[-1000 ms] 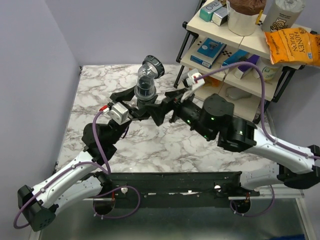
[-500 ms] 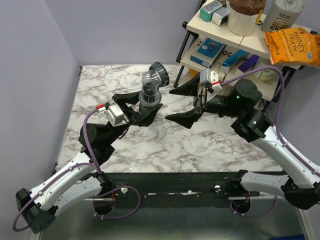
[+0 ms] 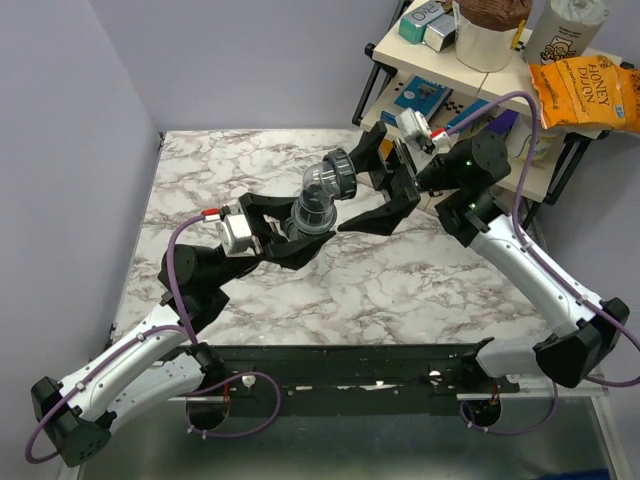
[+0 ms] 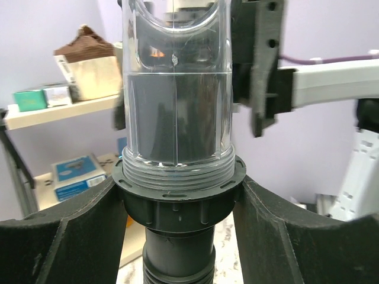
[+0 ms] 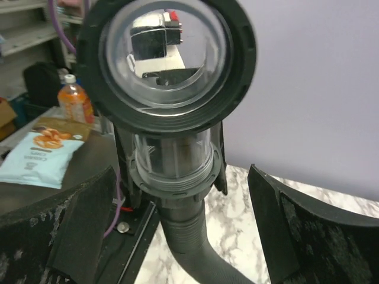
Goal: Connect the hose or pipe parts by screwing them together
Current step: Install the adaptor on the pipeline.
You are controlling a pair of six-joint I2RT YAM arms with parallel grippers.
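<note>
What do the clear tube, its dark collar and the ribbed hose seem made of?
Clear tube: likely glossy plastic; things show through it. Dark collar: matte moulded plastic, apparently; notched rim. Ribbed hose: probably flexible grey plastic; it curves.

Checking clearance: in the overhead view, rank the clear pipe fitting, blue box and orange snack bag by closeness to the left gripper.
1. clear pipe fitting, held by the left gripper
2. blue box, on the shelf
3. orange snack bag, far right

Above your left claw [image 4: 177, 189], the clear fitting [image 4: 176, 89] runs off the top edge; below it, the hose [image 4: 177, 263] is cut off. From overhead, that claw hides the hose. Between the fingers of your right claw [image 5: 182, 171], it leaves the bottom edge.
</note>
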